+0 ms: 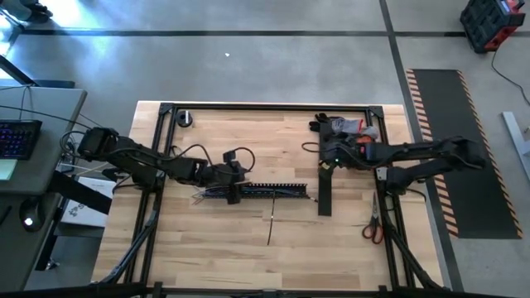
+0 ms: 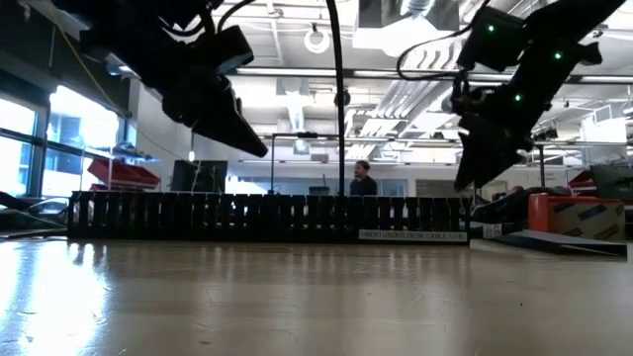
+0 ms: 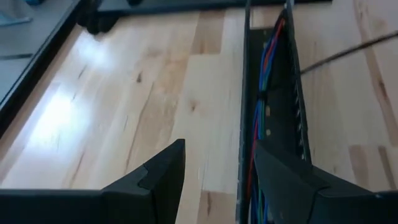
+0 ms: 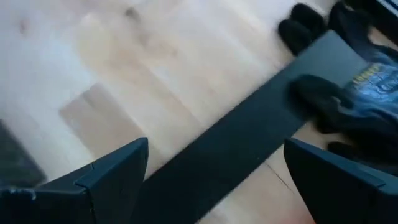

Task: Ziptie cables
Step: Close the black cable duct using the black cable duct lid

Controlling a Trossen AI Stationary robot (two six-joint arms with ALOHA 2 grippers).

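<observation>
High view — scissors (image 1: pixel 372 226), gloves (image 1: pixel 346 126) near cover strip (image 1: pixel 325 192).

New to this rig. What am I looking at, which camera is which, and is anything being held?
Two dark robot arms work at a wooden table. One camera looks straight down, one sits at table height looking across into the room, and one rides on each wrist.

The left pincer hovers a little left of the middle of a long black slotted duct; its wrist camera shows coloured cables lying inside the duct, with one finger over it. The jaws are apart and grip nothing that I can see.

The right pincer hovers wide open over a flat black cover strip, beside dark gloves, holding nothing.

Also on the table: scissors near the right edge and a thin dark strip, possibly a ziptie. A person stands far behind.
</observation>
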